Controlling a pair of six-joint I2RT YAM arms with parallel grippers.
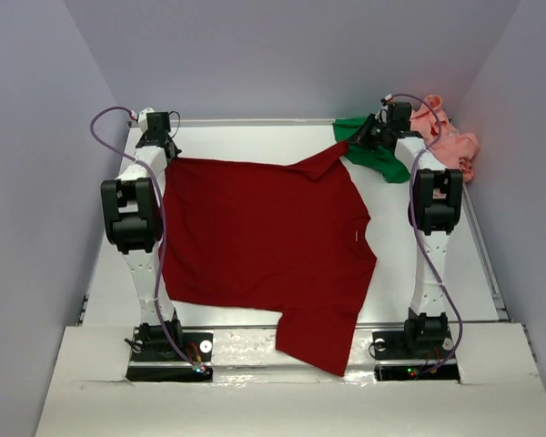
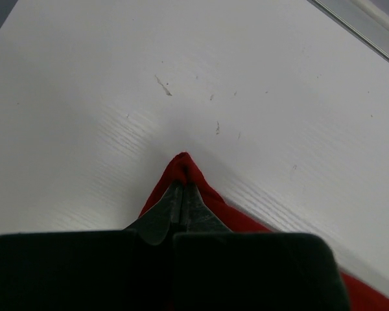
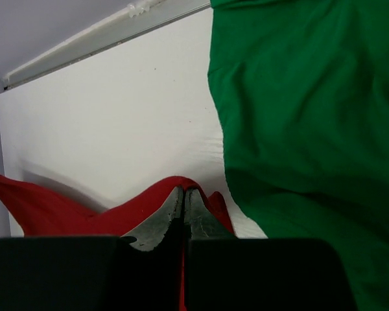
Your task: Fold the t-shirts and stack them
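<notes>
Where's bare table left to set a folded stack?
Free: white table strip between dark red cloth t-shirt and far rail; band right of it, beside the right arm. Crowded: far right corner, with bright green cloth t-shirt and salmon pink cloth t-shirt.

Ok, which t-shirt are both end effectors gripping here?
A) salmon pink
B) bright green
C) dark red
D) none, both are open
C: the left end effector and right end effector are each shut on a fold of the dark red t-shirt, while the green t-shirt lies ungripped beside the right one.
</notes>
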